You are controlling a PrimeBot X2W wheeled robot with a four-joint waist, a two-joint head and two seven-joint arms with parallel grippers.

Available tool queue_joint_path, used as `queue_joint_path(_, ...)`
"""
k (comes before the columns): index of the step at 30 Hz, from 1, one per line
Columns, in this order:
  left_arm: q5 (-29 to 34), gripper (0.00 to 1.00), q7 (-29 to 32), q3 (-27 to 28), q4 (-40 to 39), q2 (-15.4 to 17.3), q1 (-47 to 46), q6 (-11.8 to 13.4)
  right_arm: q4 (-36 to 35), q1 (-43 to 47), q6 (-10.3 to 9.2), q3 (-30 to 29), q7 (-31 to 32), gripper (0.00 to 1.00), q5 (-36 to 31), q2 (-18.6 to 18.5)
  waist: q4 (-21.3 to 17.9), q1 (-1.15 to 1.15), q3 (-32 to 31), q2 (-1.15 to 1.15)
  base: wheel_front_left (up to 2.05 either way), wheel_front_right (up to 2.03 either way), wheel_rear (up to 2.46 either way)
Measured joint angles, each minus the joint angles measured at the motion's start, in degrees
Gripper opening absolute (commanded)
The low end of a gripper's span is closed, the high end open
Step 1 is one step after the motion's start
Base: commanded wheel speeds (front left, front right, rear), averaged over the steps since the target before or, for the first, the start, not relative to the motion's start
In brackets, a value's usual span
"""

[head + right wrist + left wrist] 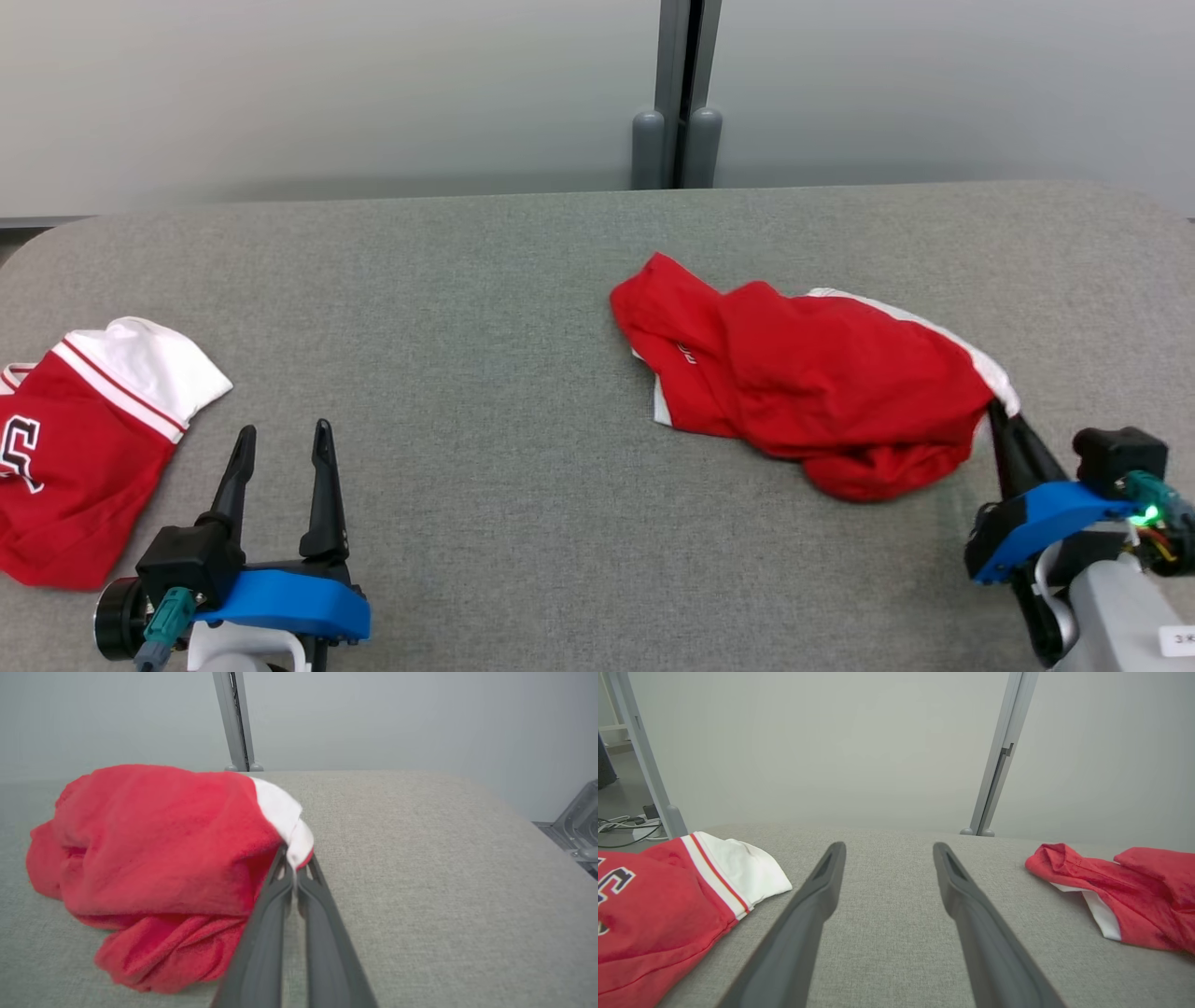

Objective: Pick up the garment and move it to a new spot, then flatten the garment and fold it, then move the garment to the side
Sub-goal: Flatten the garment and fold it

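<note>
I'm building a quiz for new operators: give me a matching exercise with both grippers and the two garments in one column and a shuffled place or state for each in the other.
Column one:
1. left gripper
2. right gripper
3. crumpled red garment
4. lettered garment

Column two:
A. shut on a white cloth edge
B. lies at the table's left edge
C. open, nothing between its fingers
D. bunched up, right of centre

Pairs: 1-C, 2-A, 3-D, 4-B

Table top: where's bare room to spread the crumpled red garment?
The widest bare stretch of table lies between the jersey at the left edge and the crumpled garment, beyond the open left gripper. Crowded: the near right, where the right gripper pinches it.
</note>
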Motion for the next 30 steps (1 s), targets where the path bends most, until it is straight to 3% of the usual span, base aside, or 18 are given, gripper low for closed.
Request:
queue_joint_path(6, -0.04, 1.0, 0.01, -0.26, 0.04, -0.07, 0.27, 0.0, -5.0, -0.19, 0.0, -2.29, 0.0, 0.0, -3.2, -0.27, -0.14, 0.0, -0.65, 0.0, 0.0, 0.0, 0.0)
queue_joint_path(12, -0.53, 1.0, 0.0, -0.73, 0.16, -0.18, 0.63, 0.0, -10.24, -1.9, 0.0, 3.98, -0.01, 0.0, -4.14, 3.19, 0.81, 0.0, -1.37, 0.0, 0.0, 0.0, 0.0)
queue_joint_path(19, -0.98, 1.0, 0.0, -1.22, 0.13, -0.26, 0.55, 0.0, -11.73, -3.95, 0.0, 17.73, 0.0, 0.0, -1.51, 6.51, 3.1, 0.0, -1.26, 0.0, 0.0, 0.0, 0.0)
queue_joint_path(30, -1.38, 1.0, 0.01, -1.45, 0.58, -0.35, 0.37, 0.0, -7.31, -2.3, 0.0, 46.01, 0.0, 0.0, 8.06, 7.13, 6.97, 0.0, -0.54, 0.0, 0.0, 0.0, 0.0)
